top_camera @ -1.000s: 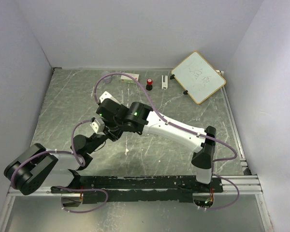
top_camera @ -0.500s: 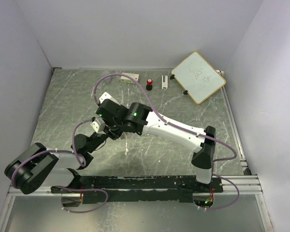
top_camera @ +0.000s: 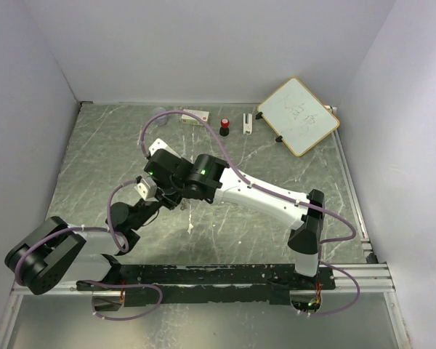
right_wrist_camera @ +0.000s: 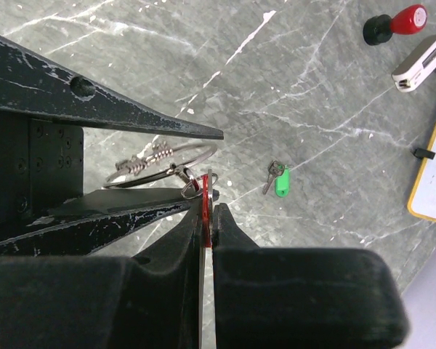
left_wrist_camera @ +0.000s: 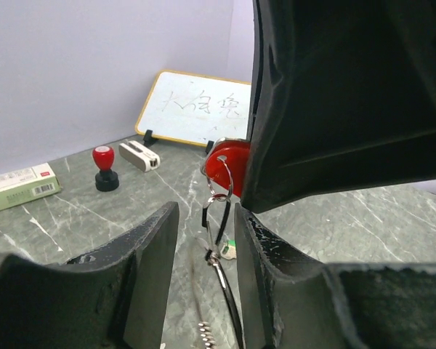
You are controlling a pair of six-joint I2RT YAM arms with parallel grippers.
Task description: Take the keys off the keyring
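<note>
The right gripper (right_wrist_camera: pixel 207 207) is pressed together on the red key (left_wrist_camera: pixel 225 161). Its two fingers pinch the flat plastic head edge-on, so only a thin red sliver shows in its own camera. From the hole in that head a small loop links to the keyring (right_wrist_camera: pixel 145 161), a thin silver wire with a coiled section that hangs above the table (right_wrist_camera: pixel 312 102) — lifted, not lying. The wire runs into the gap of the left gripper (left_wrist_camera: pixel 206 212), whose jaws stand partly apart on either side of it. Whether the pads actually press on the wire I cannot tell. The two grippers meet tip to tip, well apart from the whiteboard (left_wrist_camera: pixel 196 109); in the top view they are to its left and nearer the arm bases.

The green key (right_wrist_camera: pixel 280 182) lies flat on the table, off the ring, between the grippers and the whiteboard — closer to the grippers. Just left of the whiteboard, by the back wall, lies a small white block (left_wrist_camera: pixel 139 155). Next comes a black knob with a red top (left_wrist_camera: pixel 103 167), standing upright, and farthest from the whiteboard a flat box (left_wrist_camera: pixel 18 189).
</note>
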